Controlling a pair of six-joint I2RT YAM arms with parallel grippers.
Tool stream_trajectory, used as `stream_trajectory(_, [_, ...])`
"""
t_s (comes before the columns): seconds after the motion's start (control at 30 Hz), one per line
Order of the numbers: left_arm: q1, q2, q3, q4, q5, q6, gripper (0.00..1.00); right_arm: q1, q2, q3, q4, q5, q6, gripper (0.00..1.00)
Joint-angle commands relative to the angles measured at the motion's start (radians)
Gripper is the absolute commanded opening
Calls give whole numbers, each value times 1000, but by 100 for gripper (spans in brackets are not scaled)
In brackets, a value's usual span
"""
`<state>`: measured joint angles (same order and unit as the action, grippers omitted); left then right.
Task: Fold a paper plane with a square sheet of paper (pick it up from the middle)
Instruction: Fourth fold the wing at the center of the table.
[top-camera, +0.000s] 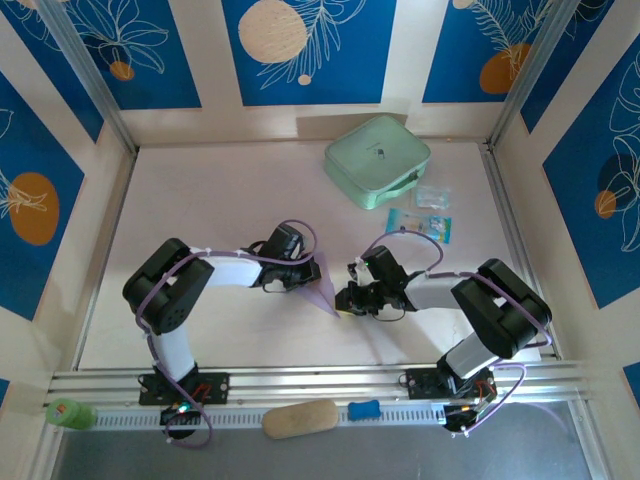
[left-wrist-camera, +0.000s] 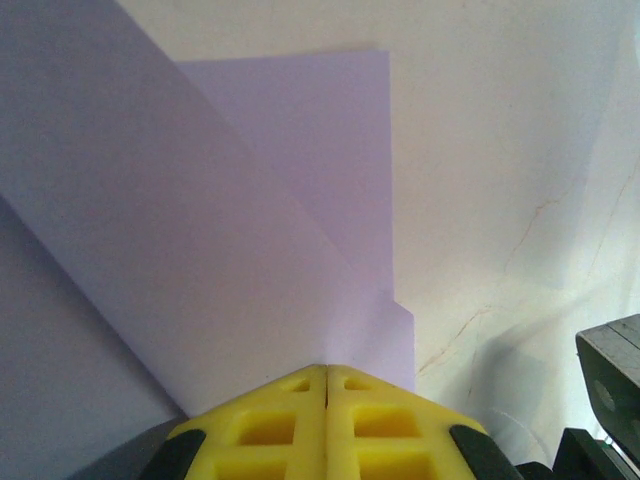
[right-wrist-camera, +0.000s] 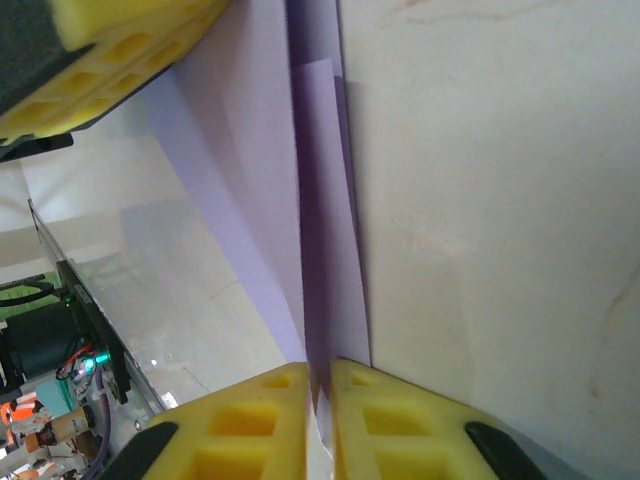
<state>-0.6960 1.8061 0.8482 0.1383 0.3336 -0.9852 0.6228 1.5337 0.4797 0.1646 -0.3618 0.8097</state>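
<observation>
Your left arm (top-camera: 215, 270) rises from its base to a high elbow on its outer side, then reaches low and inward. The left jaws are pressed flat together, their yellow fingers (left-wrist-camera: 260, 425) meeting along one thin seam and pressing down on the folded lavender-purple paper sheet (left-wrist-camera: 200, 250) at the tips. Your right arm (top-camera: 440, 290) mirrors that pose, elbow raised outward and forearm stretched inward. The right jaws stand a sliver apart, their yellow pads (right-wrist-camera: 250, 430) not yet clamping the same paper between them. The left jaws sit just ahead of the right jaws, near but not touching.
</observation>
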Motion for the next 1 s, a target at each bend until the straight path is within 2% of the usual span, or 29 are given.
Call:
stream_trajectory(0.0, [-7,30,-14,-59,-13,23,1,8,-27,-24,-93,2,-10,17])
stream_trajectory(0.27, [-6,31,-15,-54,-11,19,0,12,-27,-31,-120,26,-21,18])
stream_trajectory(0.43, [-7,32,-17,-49,-9,17,0,10,-20,-27,-138,59,-4,14])
stream_trajectory(0.67, [-7,30,-19,-49,-9,17,0,-23,14,-55,-68,-16,38,10])
stream_trajectory(0.97, [-7,27,-19,-50,-8,17,0,-31,-74,-53,-123,0,22,16])
